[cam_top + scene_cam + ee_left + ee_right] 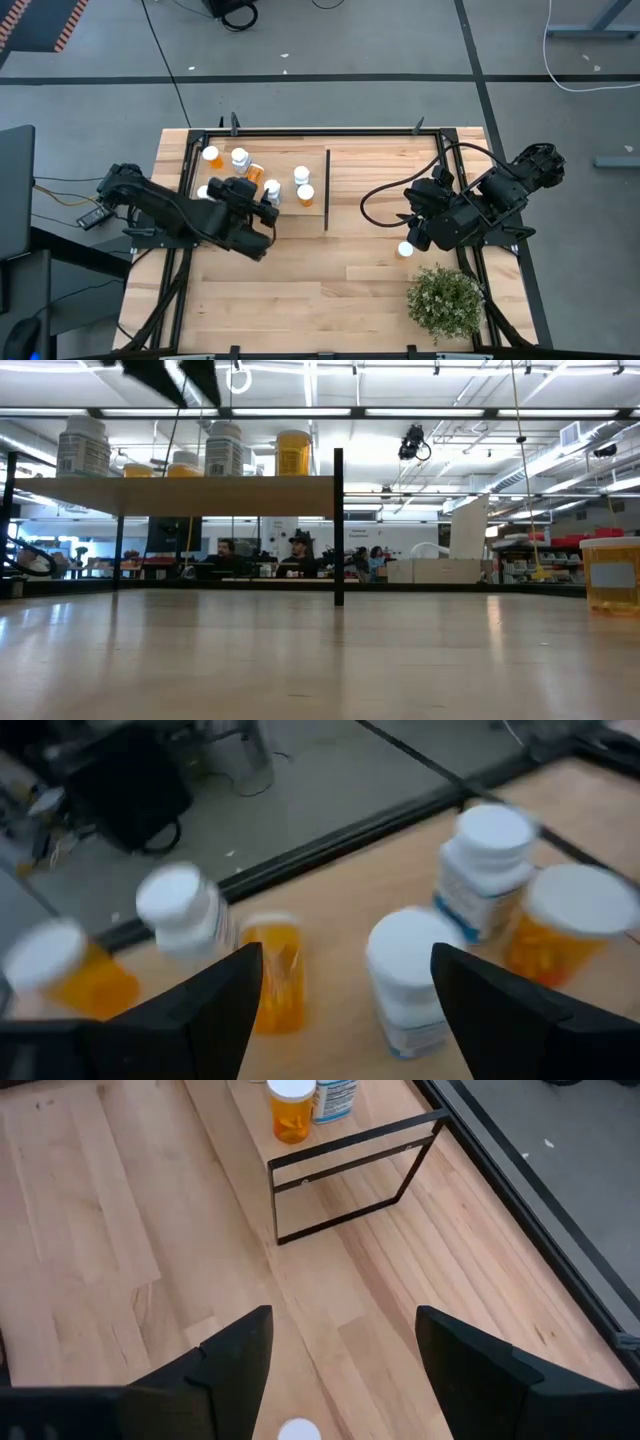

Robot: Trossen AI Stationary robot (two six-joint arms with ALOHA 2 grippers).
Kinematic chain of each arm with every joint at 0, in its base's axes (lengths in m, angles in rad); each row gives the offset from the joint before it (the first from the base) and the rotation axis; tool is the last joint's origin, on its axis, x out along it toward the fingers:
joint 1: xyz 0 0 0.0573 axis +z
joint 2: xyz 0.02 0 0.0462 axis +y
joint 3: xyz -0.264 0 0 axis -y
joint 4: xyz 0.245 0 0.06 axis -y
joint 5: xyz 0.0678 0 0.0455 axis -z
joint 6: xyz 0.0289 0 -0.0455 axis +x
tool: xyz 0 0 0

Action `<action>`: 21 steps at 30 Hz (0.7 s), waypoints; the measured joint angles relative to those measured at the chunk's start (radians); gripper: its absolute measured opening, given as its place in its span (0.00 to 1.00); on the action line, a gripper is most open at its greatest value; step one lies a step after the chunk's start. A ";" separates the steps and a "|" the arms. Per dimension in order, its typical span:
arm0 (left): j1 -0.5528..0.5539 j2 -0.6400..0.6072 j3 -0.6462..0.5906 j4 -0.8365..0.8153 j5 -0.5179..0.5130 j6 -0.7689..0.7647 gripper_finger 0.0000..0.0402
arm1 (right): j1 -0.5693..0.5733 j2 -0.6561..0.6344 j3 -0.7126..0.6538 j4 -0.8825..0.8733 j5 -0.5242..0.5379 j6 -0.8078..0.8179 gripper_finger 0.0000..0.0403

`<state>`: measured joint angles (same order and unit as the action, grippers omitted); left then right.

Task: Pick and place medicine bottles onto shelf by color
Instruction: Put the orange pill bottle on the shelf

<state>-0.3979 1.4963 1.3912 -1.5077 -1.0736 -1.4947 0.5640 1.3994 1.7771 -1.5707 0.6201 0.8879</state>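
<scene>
**Left arm over the shelf bottles, right arm above a stray white cap**

From above, I have my left gripper [262, 205] over the raised light-wood shelf panel [285, 170], among the small white-capped medicine bottles [302, 176], several orange and several pale. My right gripper [412, 238] sits at the right of the table, with one white-capped bottle [405, 250] on the plank tabletop just at its fingertips. The right arm is clearly the nearer one to that bottle; the bushy green potted plant [445, 302] stands nearer the table's front edge.

At table height, bottles stand upright on the shelf's top, left of its black upright divider [339, 525].

Through the left wrist, the fingers [215, 1010] are spread wide with nothing gripped; a pale bottle [408, 975] stands upright between them and an orange one [272, 970] lies beside the left finger.

Through the right wrist, the fingers [235, 1355] gape empty, and the white cap [297, 1430] shows directly below the gap, long axis vertical.
</scene>
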 joint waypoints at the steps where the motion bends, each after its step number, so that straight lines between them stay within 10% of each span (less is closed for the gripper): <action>1: 0.006 0.000 0.043 -0.009 0.013 0.078 0.73 | 0.000 0.000 0.000 0.000 0.000 0.006 0.63; 12: 0.298 -0.001 0.569 -0.063 0.535 0.611 0.73 | -0.002 0.000 0.000 0.049 0.024 0.096 0.63; 21: 0.687 0.021 0.632 -0.065 0.891 0.900 0.63 | -0.042 0.000 0.000 0.075 0.052 0.119 0.63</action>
<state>0.2888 1.5175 2.0232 -1.5723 -0.1821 -0.5947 0.5215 1.3998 1.7771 -1.4960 0.6716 1.0065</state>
